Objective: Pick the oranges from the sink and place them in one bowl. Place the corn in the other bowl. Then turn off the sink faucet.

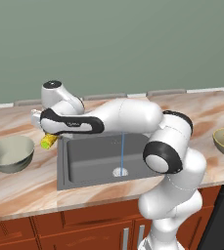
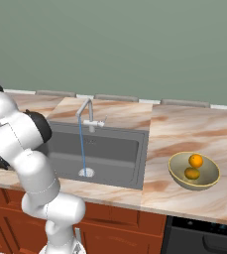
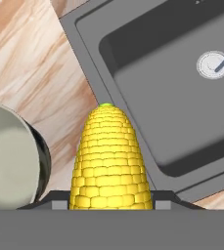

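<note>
Hand (image 1: 46, 138) clamped on corn (image 1: 49, 141), above sink (image 1: 84, 161) left rim, near grey-green bowl (image 1: 11, 154). Risk: early release drops cob onto worktop (image 1: 25, 190) or back into basin.

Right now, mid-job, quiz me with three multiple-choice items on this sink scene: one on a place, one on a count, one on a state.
1. Where is the corn?
A. in the sink
B. held in the gripper over the counter edge beside the sink
C. in the pale bowl

2. How many oranges lie in the olive bowl?
A. none
B. one
C. two

3. What is the faucet doing?
A. running
B. off
C. removed

Answers: 1 B, the cob sits between the gripper's fingertips, short of the pale bowl. 2 C, two fruits show inside. 3 A, a thin blue stream falls to the drain.
</note>
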